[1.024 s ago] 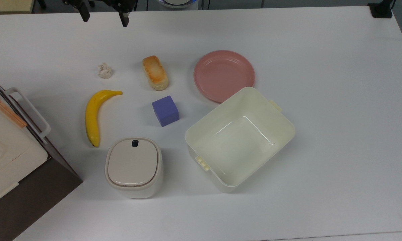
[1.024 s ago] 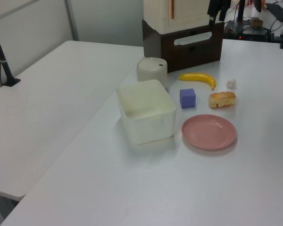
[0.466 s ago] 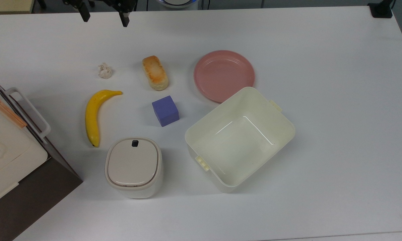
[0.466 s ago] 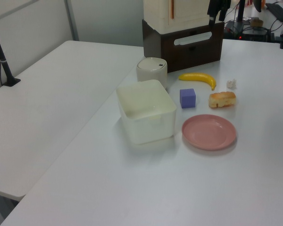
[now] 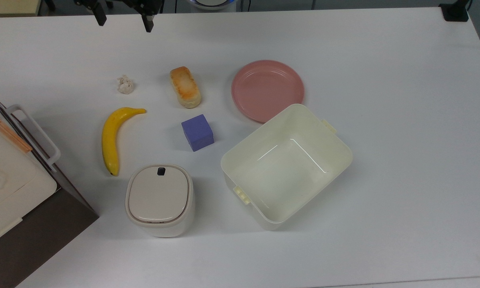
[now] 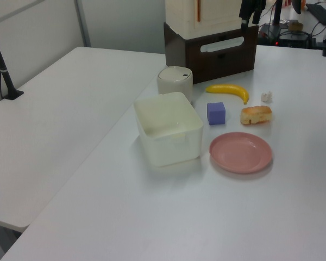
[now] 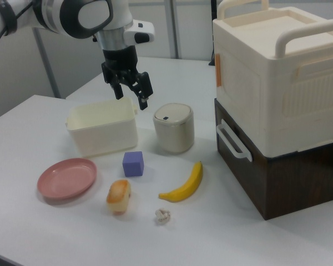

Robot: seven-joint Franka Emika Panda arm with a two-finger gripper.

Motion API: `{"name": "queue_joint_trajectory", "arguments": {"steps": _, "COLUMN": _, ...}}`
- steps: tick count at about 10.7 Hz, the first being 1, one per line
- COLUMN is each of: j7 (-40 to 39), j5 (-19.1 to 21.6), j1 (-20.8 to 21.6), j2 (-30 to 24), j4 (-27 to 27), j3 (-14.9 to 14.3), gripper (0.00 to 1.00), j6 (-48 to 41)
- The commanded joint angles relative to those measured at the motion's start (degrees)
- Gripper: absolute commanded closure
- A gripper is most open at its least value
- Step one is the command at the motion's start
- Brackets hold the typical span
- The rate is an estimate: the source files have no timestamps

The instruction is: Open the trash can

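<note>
The trash can (image 5: pixel 160 200), lid closed, is seen on the tabletop (image 5: pixel 384 80) beside the banana (image 5: pixel 113 137). The gripper (image 5: pixel 124 22) is held high above, jaws spread open and empty.

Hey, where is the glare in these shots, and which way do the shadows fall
In the top view, thin bright glints run along the inside floor of the tub, and the trash can casts a soft shadow toward the top view's right. In the left view, the plate has a faint shadow along its near edge. In the right view, shadows are soft and short under the banana.
</note>
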Motion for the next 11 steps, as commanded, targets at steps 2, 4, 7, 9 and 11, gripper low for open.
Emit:
{"name": "queue_joint_trajectory", "arguments": {"steps": 2, "j7": -0.89, "j5": -1.12, "j1": 1.12, "j2": -1.02, "j4": -0.58, "j3": -0.56, "gripper": 0.0, "j6": -1.11}}
{"name": "queue_joint_trajectory", "arguments": {"steps": 4, "j7": -0.89, "j5": -1.82, "j1": 1.21, "j2": -1.11, "j4": -0.67, "j3": -0.56, "gripper": 0.0, "j6": -1.29}}
{"name": "queue_joint_trajectory", "arguments": {"steps": 7, "j7": -1.24, "j5": -2.79, "j1": 1.12, "j2": -1.11, "j4": -0.67, "j3": -0.56, "gripper": 0.0, "j6": -1.37}}
{"name": "queue_joint_trajectory", "arguments": {"steps": 9, "j7": -2.99, "j5": -2.79, "j1": 1.12, "j2": -1.2, "j4": -0.76, "j3": -0.82, "gripper": 0.0, "j6": -1.64}}
{"name": "queue_joint_trajectory", "arguments": {"steps": 11, "j7": -2.83, "j5": -3.32, "j1": 1.39, "j2": -1.02, "j4": -0.76, "j3": -0.56, "gripper": 0.0, "j6": -1.64}}
